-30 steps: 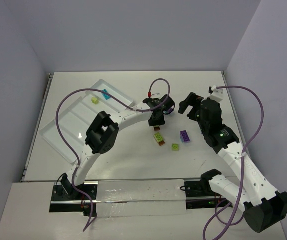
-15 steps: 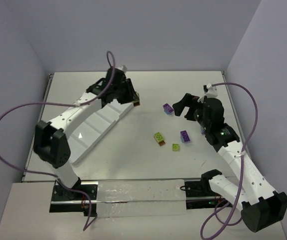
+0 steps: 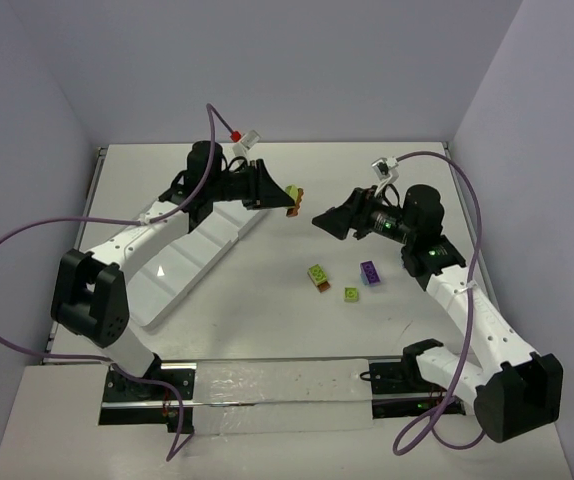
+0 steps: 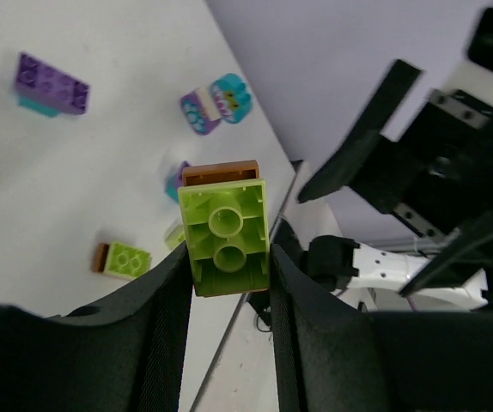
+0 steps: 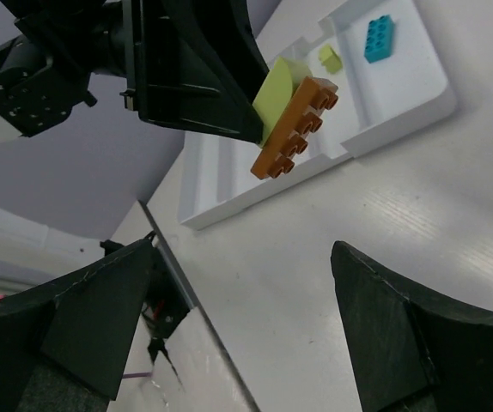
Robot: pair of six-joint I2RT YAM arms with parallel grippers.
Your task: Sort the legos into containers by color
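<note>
**A:** Where's our piece?

**B:** We have a lime brick (image 4: 225, 239) snapped onto a brown brick (image 5: 296, 129). The two are held up off the table (image 3: 267, 310), in the upper middle of the top view and just right of the tray's (image 3: 192, 250) far end. The left gripper (image 3: 275, 192) is clamped on the lime one's two sides, and the brown one sticks out free.

**A:** And the right gripper (image 5: 242, 318)?

**B:** Its fingers are spread wide with nothing between them, and it faces the pair from close by without touching.

**A:** We'd guess they need pulling apart before sorting. How will they handle?

**B:** They should be light, hard and smooth, so they'll likely slip under a shallow pinch. The studs probably grip firmly, so we'd take the brown brick across its long flat sides and peel it off. It could pop loose and fly.

**A:** What else is around?

**B:** In the right wrist view, the tray at upper right holds a teal brick (image 5: 378, 38) and a small lime piece (image 5: 330, 57) in neighbouring compartments. Right of centre on the table lie a purple brick (image 3: 371, 272), a lime-on-brown pair (image 3: 317, 275) and a small lime square (image 3: 351, 294).
</note>
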